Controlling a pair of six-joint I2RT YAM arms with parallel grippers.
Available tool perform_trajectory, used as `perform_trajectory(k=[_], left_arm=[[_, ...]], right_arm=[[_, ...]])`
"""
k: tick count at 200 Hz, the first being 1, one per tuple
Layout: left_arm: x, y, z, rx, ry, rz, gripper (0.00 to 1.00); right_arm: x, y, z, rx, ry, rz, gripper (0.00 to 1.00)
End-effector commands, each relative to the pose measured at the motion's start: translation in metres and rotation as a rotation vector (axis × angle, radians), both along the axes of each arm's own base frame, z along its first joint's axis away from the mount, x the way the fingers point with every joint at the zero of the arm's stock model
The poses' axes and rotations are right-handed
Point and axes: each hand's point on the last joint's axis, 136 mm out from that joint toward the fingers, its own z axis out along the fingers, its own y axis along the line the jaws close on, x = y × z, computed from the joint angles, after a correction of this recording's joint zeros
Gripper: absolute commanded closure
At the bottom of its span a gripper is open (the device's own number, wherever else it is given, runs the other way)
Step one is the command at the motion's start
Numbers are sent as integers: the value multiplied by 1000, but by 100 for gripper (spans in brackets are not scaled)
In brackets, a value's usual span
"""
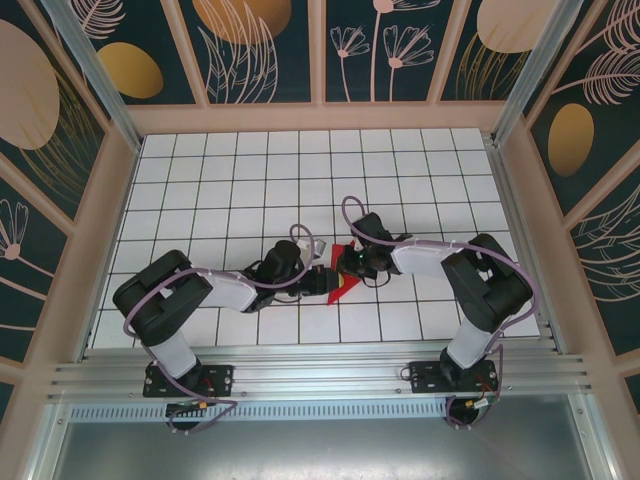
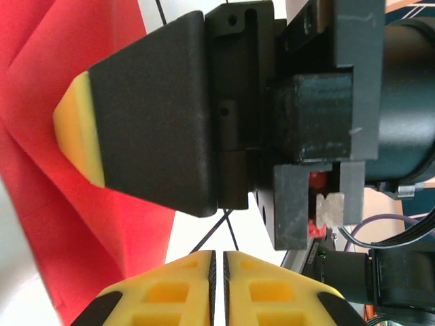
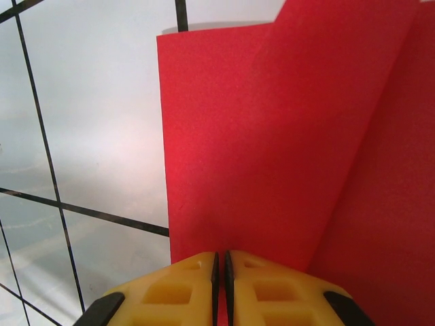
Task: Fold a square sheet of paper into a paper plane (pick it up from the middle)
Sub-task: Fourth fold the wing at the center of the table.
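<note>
The square sheet of paper (image 1: pixel 342 286) is bright red, partly folded, and lies on the white grid table between the two arms. In the right wrist view the paper (image 3: pixel 272 136) lies flat with a crease, and a flap rises on its right. My right gripper (image 3: pixel 221 253) is shut on the paper's middle, and red shows in the slit between its pads. My left gripper (image 2: pixel 219 252) is shut with nothing between its jaws, just beside the paper (image 2: pixel 41 102). A black, yellow-tipped finger (image 2: pixel 78 129) of the right gripper is close in front of it. From above, left gripper (image 1: pixel 318 282) and right gripper (image 1: pixel 347 266) nearly touch.
The white tiled table (image 1: pixel 250 180) has black grid lines and is boxed in by wooden frame walls (image 1: pixel 120 200) on the left, right and back. An aluminium rail (image 1: pixel 320 375) runs along the near edge by the arm bases.
</note>
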Motion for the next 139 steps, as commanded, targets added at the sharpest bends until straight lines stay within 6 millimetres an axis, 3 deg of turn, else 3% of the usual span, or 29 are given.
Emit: perform_trajectory(k=[1, 60, 139], left_arm=[[-1, -8, -5, 4, 15, -29, 87], [2, 14, -41, 156, 46, 53, 90], [-6, 26, -61, 201, 80, 71, 91]], right_arm=[[-8, 1, -8, -16, 28, 20, 85], [-6, 3, -5, -12, 23, 22, 85], [-3, 7, 0, 3, 15, 28, 84]])
